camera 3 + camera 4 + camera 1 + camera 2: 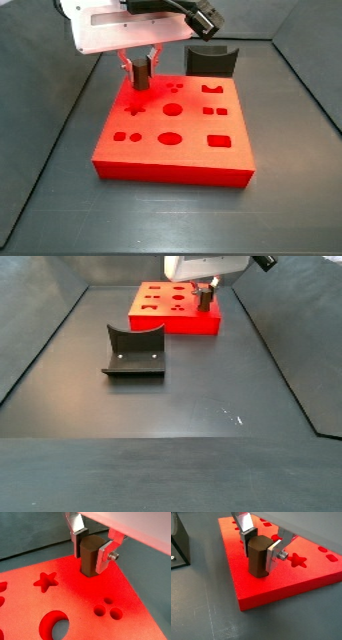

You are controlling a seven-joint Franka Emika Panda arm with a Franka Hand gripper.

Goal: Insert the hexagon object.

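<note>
My gripper [91, 552] is shut on the hexagon object [89, 562], a brown six-sided peg held upright between the silver fingers [101, 558]. The peg's lower end meets the top of the red block [80, 607] near one corner, and what lies under it is hidden. Both wrist views show this; in the other one the gripper [260, 549] holds the peg [258, 562] over the block [271, 587]. In a side view the gripper [139, 70] and peg [139, 80] stand over the block's far left part [174, 160]. They also show in the other side view [206, 296].
The block has a star hole [45, 581], three small round holes [107, 608] and an oval hole [55, 623] near the peg. The dark grey curved fixture [209, 60] stands just behind the block, apart from it on the dark floor [134, 351]. Dark walls enclose the floor.
</note>
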